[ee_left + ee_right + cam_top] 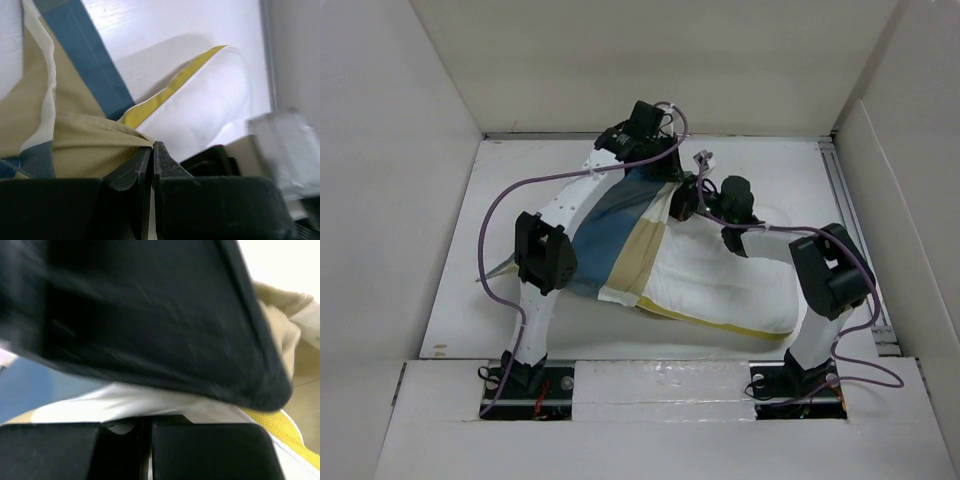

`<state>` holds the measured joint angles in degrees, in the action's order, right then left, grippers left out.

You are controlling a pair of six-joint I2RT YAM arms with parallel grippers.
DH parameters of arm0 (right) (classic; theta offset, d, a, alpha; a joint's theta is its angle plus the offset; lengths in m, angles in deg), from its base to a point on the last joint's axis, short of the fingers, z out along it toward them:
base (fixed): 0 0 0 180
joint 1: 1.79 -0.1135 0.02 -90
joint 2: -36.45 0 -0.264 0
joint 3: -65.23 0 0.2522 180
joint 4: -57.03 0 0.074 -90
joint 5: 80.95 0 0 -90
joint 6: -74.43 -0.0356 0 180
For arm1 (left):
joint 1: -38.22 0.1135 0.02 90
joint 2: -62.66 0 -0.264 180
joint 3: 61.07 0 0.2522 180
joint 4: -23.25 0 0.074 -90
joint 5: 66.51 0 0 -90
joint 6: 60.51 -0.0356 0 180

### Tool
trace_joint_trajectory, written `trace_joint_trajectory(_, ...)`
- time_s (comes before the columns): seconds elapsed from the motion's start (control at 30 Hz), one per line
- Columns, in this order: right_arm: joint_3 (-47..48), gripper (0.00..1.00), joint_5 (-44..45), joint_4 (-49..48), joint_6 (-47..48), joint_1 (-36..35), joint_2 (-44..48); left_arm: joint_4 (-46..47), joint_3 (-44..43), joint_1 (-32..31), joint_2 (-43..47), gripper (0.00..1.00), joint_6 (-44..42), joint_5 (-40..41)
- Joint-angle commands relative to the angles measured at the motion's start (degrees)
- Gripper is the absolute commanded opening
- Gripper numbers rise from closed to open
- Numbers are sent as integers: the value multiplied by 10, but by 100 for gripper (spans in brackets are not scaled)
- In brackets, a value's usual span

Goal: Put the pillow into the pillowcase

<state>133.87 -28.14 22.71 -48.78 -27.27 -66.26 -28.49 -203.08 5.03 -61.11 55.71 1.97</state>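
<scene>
The left end effector (152, 159) is seen fully closed, with a fold of the tan cloth of the pillowcase (620, 225) pinched between its jaws. That edge of the cover is held raised above the table (520, 170) at the far middle of the scene. The right end effector (148, 435) is also closed. White cloth is pressed against its tips, but whether that cloth is gripped cannot be told. In the top view it is placed at the right edge of the pillowcase, just beside the left one.

The pillow (720, 290) is laid on the table towards the near right, its yellow piping exposed along the near side. Its left end is covered by the checked cloth. Whether it is inside the cover or only under it cannot be made out.

Most of the right wrist view is blocked by a dark blurred shape (150, 315).
</scene>
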Motion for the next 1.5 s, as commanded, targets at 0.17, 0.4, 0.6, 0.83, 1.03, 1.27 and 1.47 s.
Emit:
trace_joint_trajectory(0.17,-57,6,25,-142,-55,-35,45,106,92,-20,32,0,14,32)
trace_joint_trajectory(0.4,-52,85,129,13,-17,-35,56,120,100,16,18,0,20,46)
trace_joint_trajectory(0.6,-57,99,385,250,23,-57,183,113,34,30,-30,0,20,-8)
trace_joint_trajectory(0.83,30,100,544,596,-4,-84,270,99,59,3,28,100,8,39)
trace_joint_trajectory(1.03,41,100,553,734,13,-178,305,35,178,-28,203,100,13,267)
trace_joint_trajectory(1.27,-32,100,572,777,-84,-294,373,90,513,-73,414,100,45,266)
trace_joint_trajectory(1.47,-92,100,548,681,-34,-364,398,211,701,-73,459,100,47,219)
